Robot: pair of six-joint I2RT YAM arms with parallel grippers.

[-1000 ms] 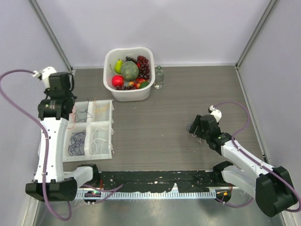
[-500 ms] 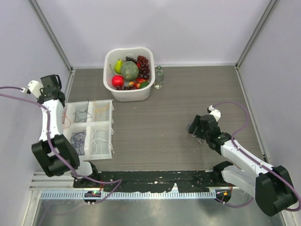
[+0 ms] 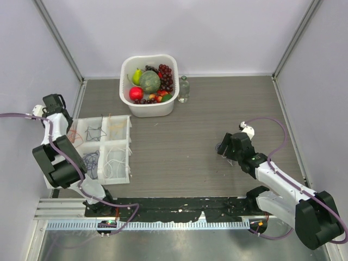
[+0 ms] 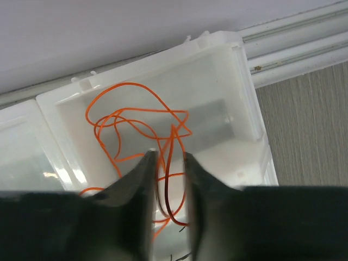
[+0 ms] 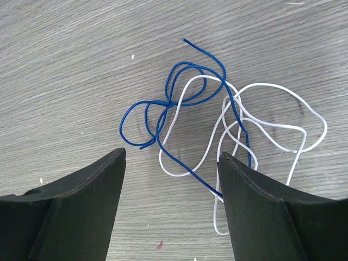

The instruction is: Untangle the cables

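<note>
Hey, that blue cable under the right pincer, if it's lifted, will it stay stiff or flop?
Likely floppy: the blue cable is thin and lies in loose loops. Probably very light, so a push may just slide it on the table. It crosses the white cable, which may drag along.

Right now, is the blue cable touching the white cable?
Touching. The right wrist view shows the blue cable crossing over the white cable at several spots.

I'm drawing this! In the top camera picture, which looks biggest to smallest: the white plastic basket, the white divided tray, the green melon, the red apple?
Biggest: the white divided tray, then the white plastic basket.
Then the round green melon.
Smallest: the round red apple.
</note>
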